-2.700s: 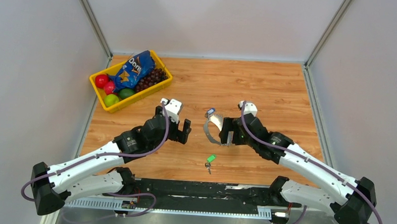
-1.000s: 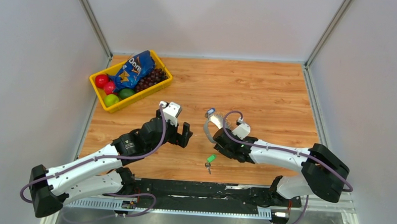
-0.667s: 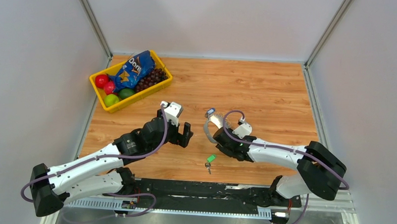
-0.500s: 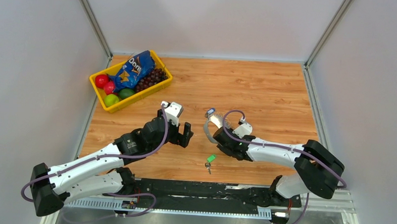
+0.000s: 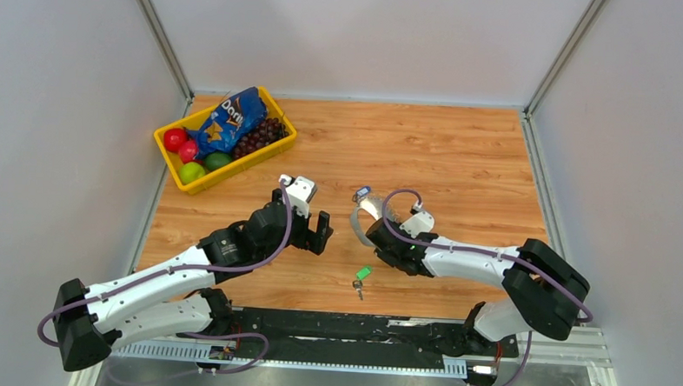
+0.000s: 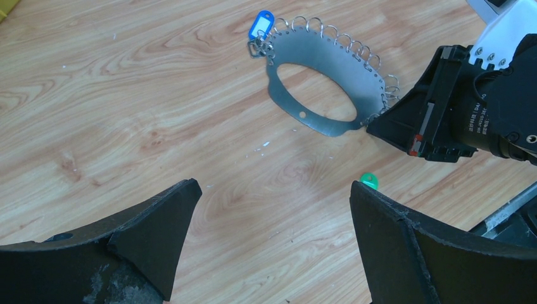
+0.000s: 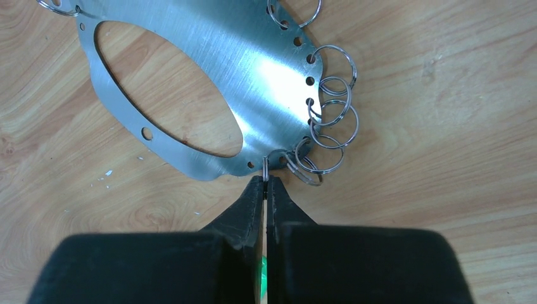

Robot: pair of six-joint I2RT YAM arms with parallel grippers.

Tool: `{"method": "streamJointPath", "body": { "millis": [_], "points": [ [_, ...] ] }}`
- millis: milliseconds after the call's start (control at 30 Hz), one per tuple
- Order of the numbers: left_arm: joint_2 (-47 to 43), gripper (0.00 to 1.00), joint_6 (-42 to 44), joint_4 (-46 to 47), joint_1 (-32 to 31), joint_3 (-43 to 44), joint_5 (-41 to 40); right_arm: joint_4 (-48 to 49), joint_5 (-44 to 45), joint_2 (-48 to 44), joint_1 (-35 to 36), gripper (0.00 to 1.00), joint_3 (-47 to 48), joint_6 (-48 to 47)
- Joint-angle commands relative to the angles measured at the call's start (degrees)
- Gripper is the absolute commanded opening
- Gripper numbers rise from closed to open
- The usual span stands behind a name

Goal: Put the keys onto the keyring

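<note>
The keyring (image 5: 372, 208) lies flat on the worktop (image 5: 461, 155) near its centre. It is a thin silvery plate with an oval opening and a row of split rings (image 7: 332, 107) along one edge. A blue tag (image 6: 259, 25) hangs at its far end. The right tool (image 7: 265, 182) has its two fingers pressed almost together, and the tips pinch a small ring at the rim of the keyring nearest the arm. The left tool (image 6: 273, 190) has its fingers spread wide and holds nothing. It hovers over the worktop to the left of the keyring, apart from it. The keys (image 5: 358, 286) lie on the worktop nearer the arm bases, close to the right tool and apart from the keyring. Their green tag (image 5: 364, 272) lies on the side toward the keyring. In the left wrist view, only the green tag of the bunch shows, beside the left tool's right finger. A yellow tray (image 5: 244, 161) holding fruit and a snack bag stands at the far left corner of the worktop.
</note>
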Motion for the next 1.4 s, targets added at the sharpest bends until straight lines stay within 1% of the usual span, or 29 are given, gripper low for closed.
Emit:
{"method": "streamJointPath", "body": {
  "millis": [0, 133, 300, 433, 600, 933, 1200, 1367],
  "points": [
    [0.06, 1.0, -0.37, 1.24, -0.19, 0.87, -0.59, 1.57, 1.98, -2.0, -0.3, 0.0, 1.47, -1.6],
    [-0.14, 1.0, -0.43, 0.9, -0.13, 1.13, -0.7, 1.66, 1.04, -5.34, -0.3, 0.0, 2.14, -7.58],
    [-0.65, 1.0, -0.61, 0.7, -0.17, 1.4, -0.43, 2.63, -0.79, -11.89, -0.29, 0.0, 1.98, -17.1],
    [-1.27, 1.0, -0.93, 0.54, -0.13, 2.08, 0.16, 3.01, -3.95, -15.91, -0.3, 0.0, 2.83, -24.86],
    [-2.83, 1.0, -1.55, -1.17, -0.14, 3.92, 1.56, 2.49, -10.02, -18.25, -0.31, 0.0, 5.63, -33.71],
    [-7.1, 1.0, -2.22, -4.96, -0.15, 8.62, 5.33, -4.87, -18.64, -21.15, -0.32, 0.0, 16.37, -47.0],
    [-9.16, 1.0, -3.45, -7.35, -0.14, 11.92, 10.66, -7.21, -31.29, -22.06, -0.35, 0.0, 23.07, -57.01],
    [-11.02, 1.0, -3.01, -4.32, -0.17, 10.41, 14.83, -8.92, -38.42, -23.01, -0.25, 0.0, 26.51, -64.89]
  ]
}}
